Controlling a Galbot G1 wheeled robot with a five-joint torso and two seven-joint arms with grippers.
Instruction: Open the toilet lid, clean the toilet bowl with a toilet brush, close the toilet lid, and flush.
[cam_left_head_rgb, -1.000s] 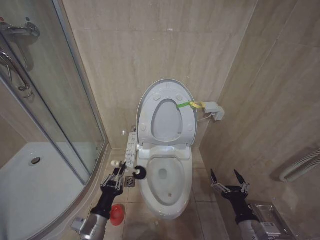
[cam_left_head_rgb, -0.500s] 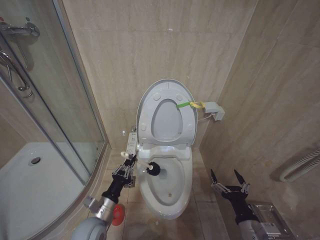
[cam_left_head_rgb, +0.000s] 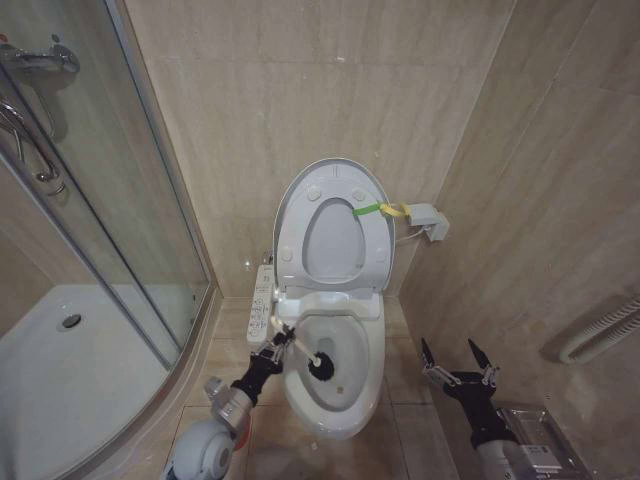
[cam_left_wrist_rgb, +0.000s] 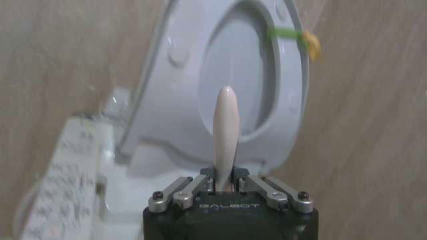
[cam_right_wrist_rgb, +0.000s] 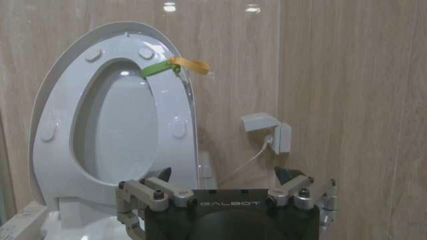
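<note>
One toilet, one brush and two grippers share a tiled bathroom corner. The toilet lid (cam_left_head_rgb: 334, 180) stands raised against the back wall together with the ring-shaped seat (cam_left_head_rgb: 333, 262), a yellow-green strap (cam_left_head_rgb: 381, 209) tied at its edge. Below it lies the toilet bowl (cam_left_head_rgb: 352, 400), uncovered, with a single control strip (cam_left_head_rgb: 262, 298) along the robot's left side of it.

The left gripper (cam_left_head_rgb: 276, 353) reaches in over the bowl's left rim, its fingers clamped on the thin white handle of the toilet brush (cam_left_head_rgb: 318, 365). The brush slants away from the gripper toward the middle of the basin, and its dark head sits inside the bowl, beyond the fingertips. In the left wrist view the pale handle (cam_left_wrist_rgb: 225, 135) rises straight out from between the closed jaws, with the raised lid behind it.

The right gripper (cam_left_head_rgb: 456, 358) hangs to the right of the toilet, well apart from the bowl, its two dark fingers spread wide and holding nothing. The right wrist view faces the raised lid, the strap and one small white wall box (cam_right_wrist_rgb: 269, 130) with a cord.

A glass shower enclosure (cam_left_head_rgb: 95, 180) stands to the left.
</note>
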